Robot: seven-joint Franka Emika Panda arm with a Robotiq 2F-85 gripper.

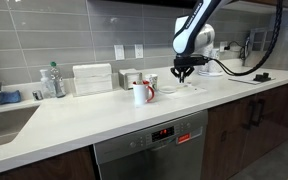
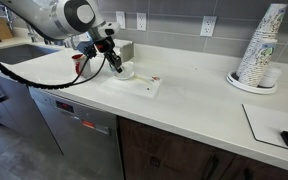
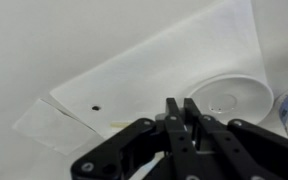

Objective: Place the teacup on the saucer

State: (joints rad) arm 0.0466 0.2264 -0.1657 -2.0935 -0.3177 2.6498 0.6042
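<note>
So the hand is hanging just above the bench with its black fingers most likely closed on something, at least that's how the wrist view reads. Right beside it in that view sits the saucer, a flat round white plate with a shallow ring in the middle, resting on a thin, slightly crumpled sheet of paper with a tiny dark speck on it. The teacup is where it gets murky: in an exterior view there's a small low white thing right under the hand, but I can't tell cup from saucer there (too small, arm in the way). The taller white mug with the red handle stands upright nearby. Smooth pale countertop, grey tile wall behind, and a tall stack of paper cups well off to the side.
</note>
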